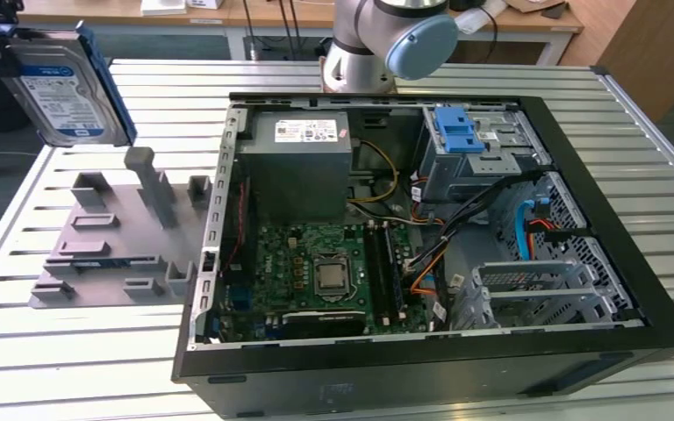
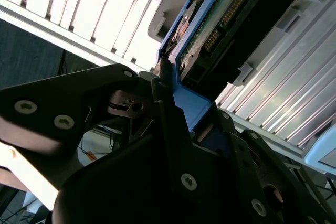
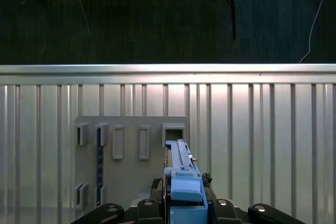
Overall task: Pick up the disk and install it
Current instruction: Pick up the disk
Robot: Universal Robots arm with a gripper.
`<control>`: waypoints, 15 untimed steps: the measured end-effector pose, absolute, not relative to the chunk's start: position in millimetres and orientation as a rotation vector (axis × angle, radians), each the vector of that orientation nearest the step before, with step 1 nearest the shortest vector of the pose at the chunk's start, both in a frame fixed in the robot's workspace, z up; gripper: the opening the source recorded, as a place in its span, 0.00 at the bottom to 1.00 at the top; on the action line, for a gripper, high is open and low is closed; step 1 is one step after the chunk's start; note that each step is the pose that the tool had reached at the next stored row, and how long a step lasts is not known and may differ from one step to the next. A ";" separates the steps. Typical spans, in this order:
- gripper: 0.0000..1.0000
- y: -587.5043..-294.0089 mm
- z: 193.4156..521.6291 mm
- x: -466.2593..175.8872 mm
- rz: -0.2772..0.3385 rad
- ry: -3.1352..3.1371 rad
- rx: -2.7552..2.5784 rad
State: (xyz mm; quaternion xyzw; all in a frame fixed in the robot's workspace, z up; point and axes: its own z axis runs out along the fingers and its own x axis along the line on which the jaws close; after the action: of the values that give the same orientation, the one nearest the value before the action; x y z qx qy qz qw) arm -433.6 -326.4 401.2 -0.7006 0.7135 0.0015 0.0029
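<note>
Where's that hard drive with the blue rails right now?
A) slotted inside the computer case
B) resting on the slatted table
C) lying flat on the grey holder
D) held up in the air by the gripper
D: the hard drive hangs upright, clamped in the gripper, above the grey holder and outside the open computer case.

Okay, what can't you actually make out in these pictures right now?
- Exterior view: the jaws holding the disk, mostly cut off at the picture's corner.
- Exterior view: inside the drive cage, hidden by the blue latch.
- First wrist view: the disk's label, since the disk is edge-on.
</note>
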 end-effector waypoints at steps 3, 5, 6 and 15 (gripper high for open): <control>0.37 -326.5 403.3 -433.6 0.005 2.237 -2.197; 0.37 -326.5 404.7 -433.6 0.005 2.237 -2.197; 0.37 -326.4 405.4 -433.6 0.005 2.237 -2.197; 0.37 -326.5 411.1 -433.6 0.004 2.237 -2.197</control>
State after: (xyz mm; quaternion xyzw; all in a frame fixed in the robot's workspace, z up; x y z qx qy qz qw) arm -433.6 -326.5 411.1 -0.7006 0.7135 0.0014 0.0030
